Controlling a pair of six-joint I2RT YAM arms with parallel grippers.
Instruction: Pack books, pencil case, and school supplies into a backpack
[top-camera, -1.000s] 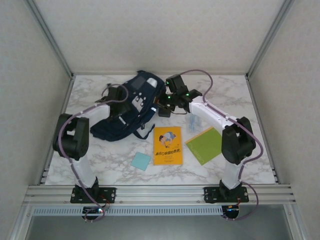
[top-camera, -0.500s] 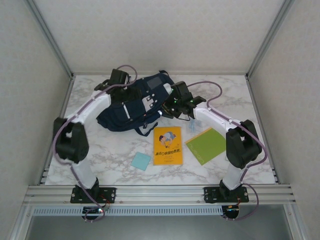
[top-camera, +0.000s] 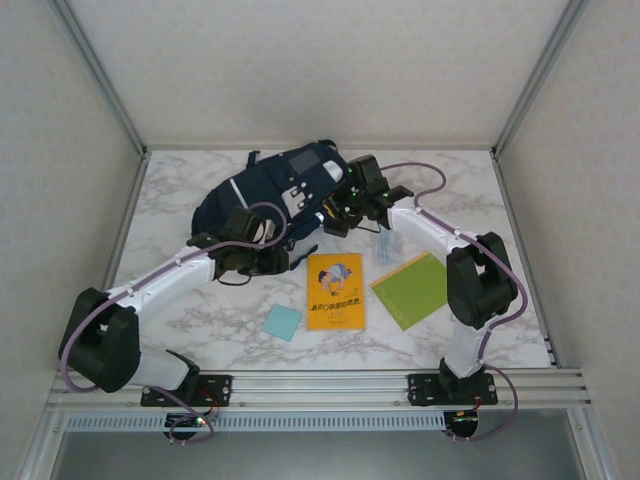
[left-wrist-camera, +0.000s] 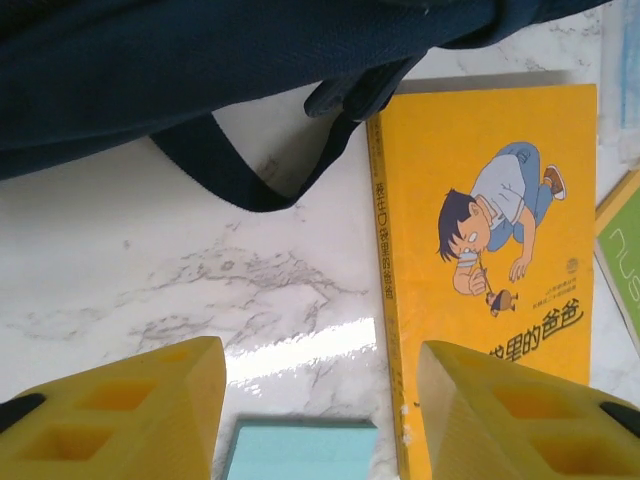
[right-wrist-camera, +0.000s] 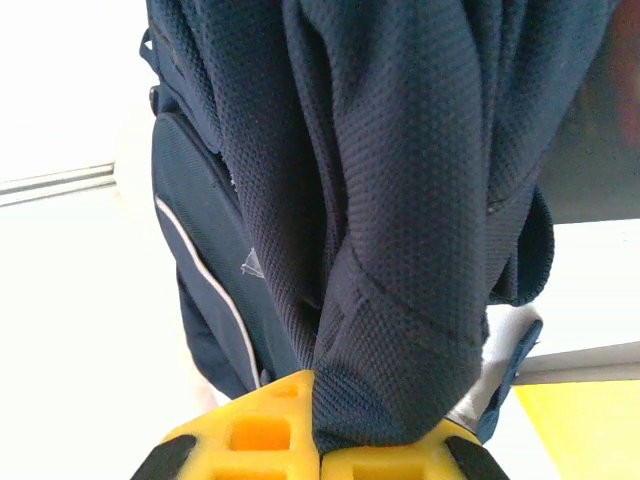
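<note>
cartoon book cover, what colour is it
The cartoon book is orange-yellow with black lettering, best seen in the left wrist view.

Navy blue backpack with white stripes and a grey patch, orange-yellow book with cartoon boy and black lettering, lime green book, light-blue pad, grey-veined white marble table.

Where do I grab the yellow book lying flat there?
Probably the near short edge, approached low from the arms' side. The yellow book lies flat on the table; the backpack strap crowds its far corner, the light-blue pad sits beside its left edge, the green book nears its right, leaving that edge free.
</note>
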